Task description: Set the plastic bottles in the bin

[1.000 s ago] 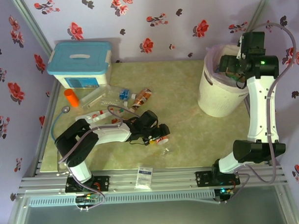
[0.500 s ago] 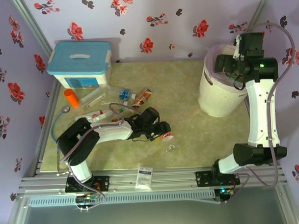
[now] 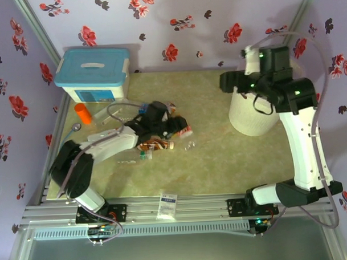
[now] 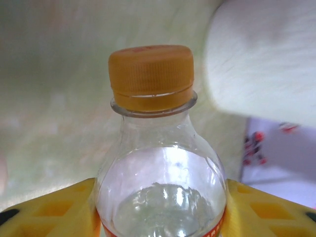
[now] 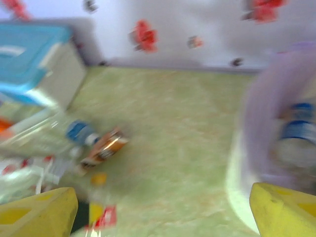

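My left gripper (image 3: 178, 128) is shut on a clear plastic bottle (image 3: 186, 132) with an orange cap (image 4: 150, 76) and a red label, held above the table left of centre. Its yellow fingers (image 4: 54, 210) press both sides of the bottle. More plastic bottles lie on the left: an amber one (image 5: 103, 145), a blue-labelled one (image 5: 76, 131) and a brown-labelled one (image 3: 154, 146) under my left arm. The white bin (image 3: 250, 113) with its pink liner (image 5: 261, 123) stands at the right and holds a blue-labelled bottle (image 5: 296, 133). My right gripper (image 3: 229, 82) hangs open at the bin's left rim.
A white box with a light-blue lid (image 3: 93, 73) stands at the back left, with a small orange cylinder (image 3: 83, 113) in front of it. A white packet (image 3: 167, 203) rests on the front rail.
My left gripper has lifted the orange-capped bottle and carried it back and slightly left. The right arm has swung left from over the bin to its left rim.
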